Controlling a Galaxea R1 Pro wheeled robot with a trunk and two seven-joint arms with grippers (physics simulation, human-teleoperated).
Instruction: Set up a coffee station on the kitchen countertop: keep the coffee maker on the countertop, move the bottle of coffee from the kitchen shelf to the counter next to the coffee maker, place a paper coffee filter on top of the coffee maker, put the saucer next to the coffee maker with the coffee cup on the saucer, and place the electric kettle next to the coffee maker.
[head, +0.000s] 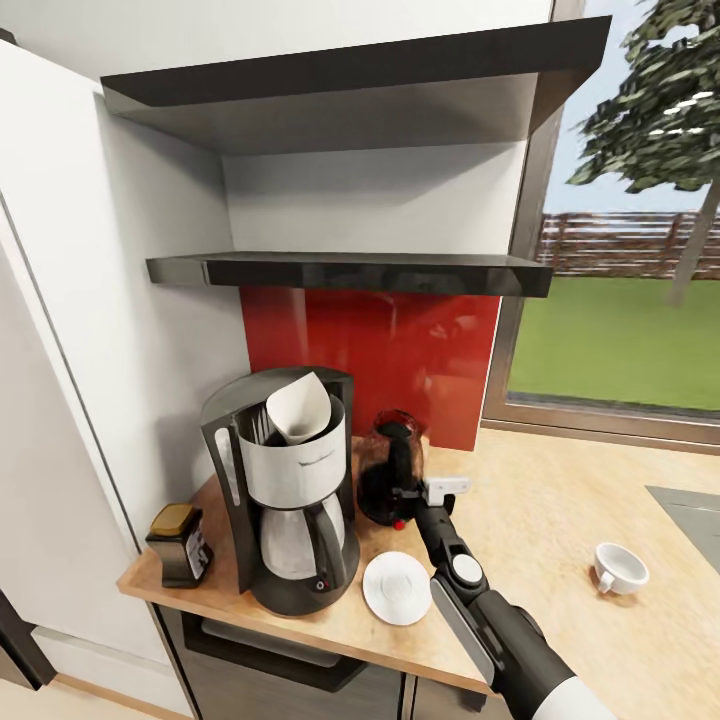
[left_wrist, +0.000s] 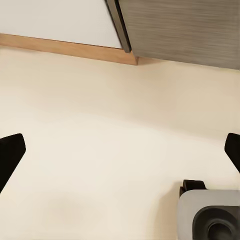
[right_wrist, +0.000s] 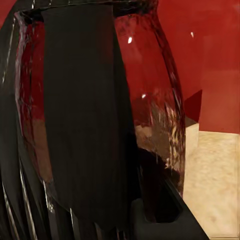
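The black and silver coffee maker (head: 290, 500) stands at the counter's left end with a white paper filter (head: 300, 408) in its top. A dark bottle of coffee (head: 180, 545) with a gold lid sits on its left. The glass electric kettle (head: 390, 470) stands upright on its right, against the red backsplash. My right gripper (head: 405, 497) is at the kettle's black handle (right_wrist: 85, 125), shut on it, with one finger (right_wrist: 160, 220) against the handle. In front lies the empty white saucer (head: 397, 587). The white coffee cup (head: 620, 568) stands apart, farther right. My left gripper (left_wrist: 120, 152) hangs open over the floor.
Two dark shelves (head: 350, 270) hang above the counter. A white tall cabinet (head: 90, 350) closes off the left side. A window (head: 620, 330) is at the right, and a cooktop corner (head: 695, 520) lies near the cup. The robot's base (left_wrist: 210, 215) is below the left gripper.
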